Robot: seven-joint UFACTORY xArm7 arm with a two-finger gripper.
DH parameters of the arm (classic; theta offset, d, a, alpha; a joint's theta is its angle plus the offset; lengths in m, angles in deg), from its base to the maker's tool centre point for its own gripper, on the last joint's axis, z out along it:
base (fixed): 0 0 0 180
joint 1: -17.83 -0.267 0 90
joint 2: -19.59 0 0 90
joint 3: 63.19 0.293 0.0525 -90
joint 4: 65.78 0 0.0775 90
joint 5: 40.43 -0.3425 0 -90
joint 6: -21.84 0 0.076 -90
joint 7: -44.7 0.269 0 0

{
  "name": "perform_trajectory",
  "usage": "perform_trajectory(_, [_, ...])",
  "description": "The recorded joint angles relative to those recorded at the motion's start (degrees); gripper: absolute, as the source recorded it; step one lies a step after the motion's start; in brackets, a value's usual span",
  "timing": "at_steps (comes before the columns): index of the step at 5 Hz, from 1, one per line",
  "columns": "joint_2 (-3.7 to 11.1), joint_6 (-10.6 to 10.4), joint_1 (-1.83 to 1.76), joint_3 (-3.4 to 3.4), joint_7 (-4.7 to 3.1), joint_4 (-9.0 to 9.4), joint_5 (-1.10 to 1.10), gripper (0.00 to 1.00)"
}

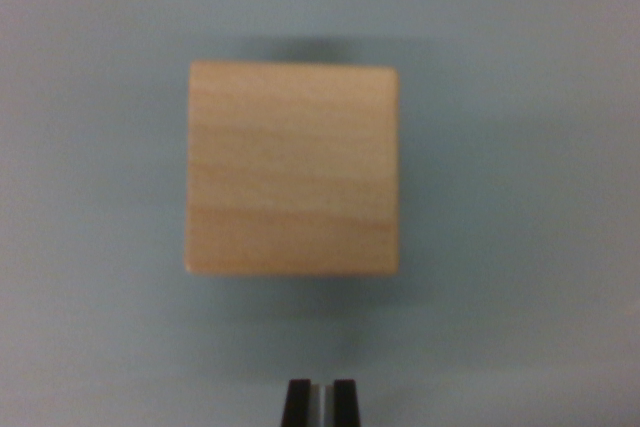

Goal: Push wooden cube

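A pale wooden cube with faint grain fills the middle of the wrist view, seen from straight above on a grey-blue surface. At the bottom edge of the view the tips of my gripper show as two dark fingers close together, with only a thin light strip between them. They hold nothing. The gripper tips sit below the cube in the picture, with a band of bare surface between them and the cube's near edge.
The flat grey-blue surface spreads on all sides of the cube. A soft shadow lies along the cube's top and bottom edges.
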Motion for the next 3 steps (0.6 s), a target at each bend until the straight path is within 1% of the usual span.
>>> perform_trajectory(1, [0.0, 0.0, 0.0, 0.0, 0.0, 0.0, 0.0, 1.0])
perform_trajectory(2, [1.62, 0.51, -0.41, 0.18, 0.09, -2.1, -0.52, 1.0])
perform_trajectory(3, [1.62, 0.51, -0.41, 0.18, 0.09, -2.1, -0.52, 1.0])
